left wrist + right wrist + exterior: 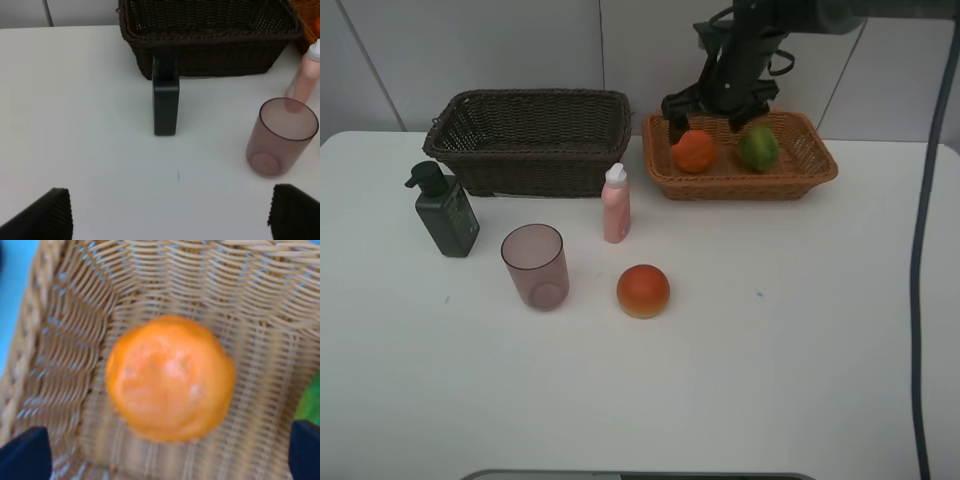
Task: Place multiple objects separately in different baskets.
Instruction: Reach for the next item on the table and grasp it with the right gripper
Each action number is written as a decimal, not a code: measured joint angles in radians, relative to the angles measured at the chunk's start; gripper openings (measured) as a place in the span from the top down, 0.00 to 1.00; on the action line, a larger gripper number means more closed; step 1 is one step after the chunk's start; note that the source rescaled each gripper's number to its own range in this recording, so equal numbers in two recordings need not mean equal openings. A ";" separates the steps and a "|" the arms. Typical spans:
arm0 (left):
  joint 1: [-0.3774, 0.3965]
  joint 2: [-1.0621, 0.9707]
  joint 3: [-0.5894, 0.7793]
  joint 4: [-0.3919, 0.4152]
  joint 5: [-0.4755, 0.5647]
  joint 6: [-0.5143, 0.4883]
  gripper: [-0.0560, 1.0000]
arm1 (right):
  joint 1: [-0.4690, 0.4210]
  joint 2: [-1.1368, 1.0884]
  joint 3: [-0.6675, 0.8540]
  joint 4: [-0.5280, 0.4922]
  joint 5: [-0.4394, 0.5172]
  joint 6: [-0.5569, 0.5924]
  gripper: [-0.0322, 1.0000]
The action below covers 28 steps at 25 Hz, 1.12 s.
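My right gripper (712,118) hangs open over the light orange-brown basket (820,165), its fingers on either side of the wrinkled orange (694,152). The orange lies on the basket floor, with the green citrus (758,148) beside it. The right wrist view shows the orange (170,377) between the wide-apart fingertips (25,452), not gripped. The red-orange fruit (643,291), purplish cup (535,265), pink bottle (616,205) and dark green pump bottle (445,212) stand on the table. The dark brown basket (530,96) has nothing visible in it. My left gripper (170,220) is open and empty, facing the pump bottle (165,102) and cup (282,137).
The table is white and backs onto a tiled wall. A dark cable (920,260) hangs along the right side. The left arm does not show in the exterior high view. Bare tabletop lies in front of the cup and the fruit.
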 joint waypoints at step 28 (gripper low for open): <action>0.000 0.000 0.000 0.000 0.000 0.000 0.00 | 0.345 -0.311 0.477 0.089 0.103 -0.453 0.00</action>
